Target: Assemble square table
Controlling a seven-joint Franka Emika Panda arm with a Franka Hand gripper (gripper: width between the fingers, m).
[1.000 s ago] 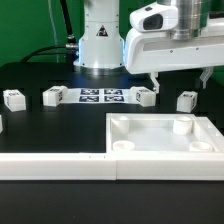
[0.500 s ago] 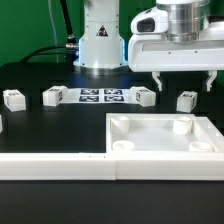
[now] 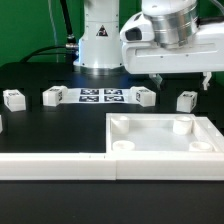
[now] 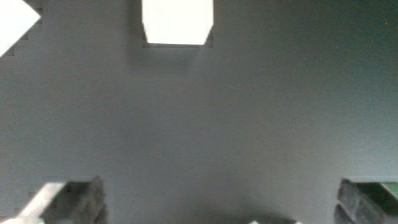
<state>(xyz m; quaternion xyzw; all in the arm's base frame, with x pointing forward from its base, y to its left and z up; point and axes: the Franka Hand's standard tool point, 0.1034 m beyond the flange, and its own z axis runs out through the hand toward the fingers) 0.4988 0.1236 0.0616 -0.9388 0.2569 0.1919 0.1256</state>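
The white square table top (image 3: 160, 133) lies rim up at the front of the exterior view's right, with round sockets in its corners. Short white tagged legs stand apart behind it: one (image 3: 187, 100) at the right, one (image 3: 145, 96) beside the marker board, and two (image 3: 53, 96) (image 3: 13, 99) at the left. My gripper (image 3: 180, 82) hangs open and empty above the rightmost leg, behind the top. In the wrist view the gripper (image 4: 214, 205) shows both fingers wide apart over the dark table, with a white piece (image 4: 178, 22) far ahead.
The marker board (image 3: 100, 96) lies flat in front of the robot base (image 3: 100, 40). A long white rail (image 3: 55, 165) runs along the front edge at the exterior view's left. Another white piece (image 3: 1, 123) is cut off at the left edge.
The wrist and hand have turned. The fingers stay open and empty. No part has moved.
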